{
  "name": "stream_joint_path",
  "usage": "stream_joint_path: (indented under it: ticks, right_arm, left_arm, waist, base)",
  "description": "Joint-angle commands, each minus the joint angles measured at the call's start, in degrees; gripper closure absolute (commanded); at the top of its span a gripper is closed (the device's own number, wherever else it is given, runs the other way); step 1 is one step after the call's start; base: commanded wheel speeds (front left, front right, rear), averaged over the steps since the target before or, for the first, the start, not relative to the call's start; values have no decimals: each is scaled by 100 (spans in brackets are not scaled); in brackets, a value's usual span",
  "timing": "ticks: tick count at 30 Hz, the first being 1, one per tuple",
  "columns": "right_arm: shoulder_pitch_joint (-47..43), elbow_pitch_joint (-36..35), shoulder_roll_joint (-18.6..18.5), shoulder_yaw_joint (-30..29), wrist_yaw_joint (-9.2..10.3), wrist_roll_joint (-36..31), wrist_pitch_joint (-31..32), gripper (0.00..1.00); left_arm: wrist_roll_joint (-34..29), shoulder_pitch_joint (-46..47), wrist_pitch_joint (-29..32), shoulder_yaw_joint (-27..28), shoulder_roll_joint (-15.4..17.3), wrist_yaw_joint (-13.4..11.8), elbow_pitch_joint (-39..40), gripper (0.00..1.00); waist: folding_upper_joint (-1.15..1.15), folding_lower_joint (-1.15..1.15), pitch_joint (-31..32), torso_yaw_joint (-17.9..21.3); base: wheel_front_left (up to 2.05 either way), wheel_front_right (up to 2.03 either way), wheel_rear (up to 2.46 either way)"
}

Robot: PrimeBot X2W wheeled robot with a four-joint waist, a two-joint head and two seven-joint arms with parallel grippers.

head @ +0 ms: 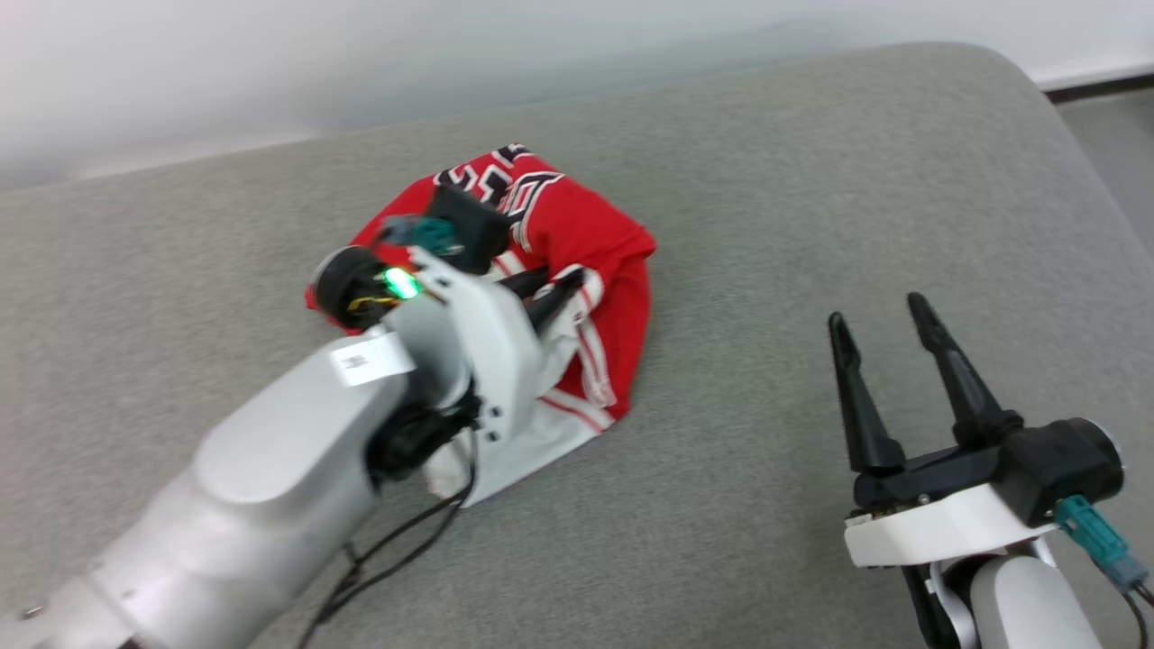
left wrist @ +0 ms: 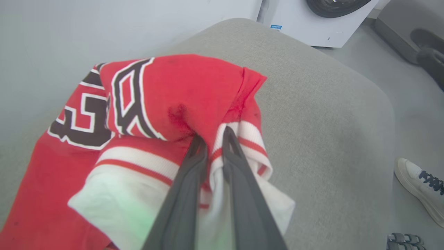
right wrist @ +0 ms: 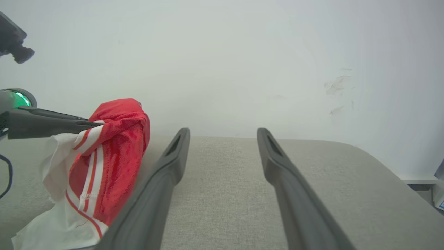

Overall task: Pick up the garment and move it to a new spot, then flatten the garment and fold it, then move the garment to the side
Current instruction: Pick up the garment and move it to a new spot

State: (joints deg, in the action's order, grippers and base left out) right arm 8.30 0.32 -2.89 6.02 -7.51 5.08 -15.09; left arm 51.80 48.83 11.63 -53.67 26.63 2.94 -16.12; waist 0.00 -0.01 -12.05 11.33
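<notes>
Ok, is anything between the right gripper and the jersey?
Nothing visible. Only bare grey cushion lies between the open right gripper and the red jersey. The left gripper is shut on the jersey's sleeve.

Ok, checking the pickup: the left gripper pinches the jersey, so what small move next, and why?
Probably raise the left gripper slightly: it is shut on the garment's striped trim, the bunched cloth hangs over the cushion, and the right gripper stands open, apart.

The shirt [head: 595,234] hangs bunched over the cushion [head: 811,225], left of middle; beside the cushion, seemingly lower, a shoe [left wrist: 416,184].
</notes>
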Motion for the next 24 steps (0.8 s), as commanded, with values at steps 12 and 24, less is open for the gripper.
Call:
stream_joint_path:
  ticks: [12, 24]
  right_arm:
    - [58, -20, 5, -159, 4, 53, -12, 0]
    - [-142, -12, 5, -282, 4, -213, -12, 0]
  left_arm:
    - [-439, 229, -432, -612, -1303, 151, -1709, 0]
    - [-685, 224, -2270, -274, -1244, 49, -2305, 0]
  waist:
    - [0, 1, -185, 485]
    - [0, 1, 329, -239]
  base:
    - [0, 0, 0]
    - [0, 0, 0]
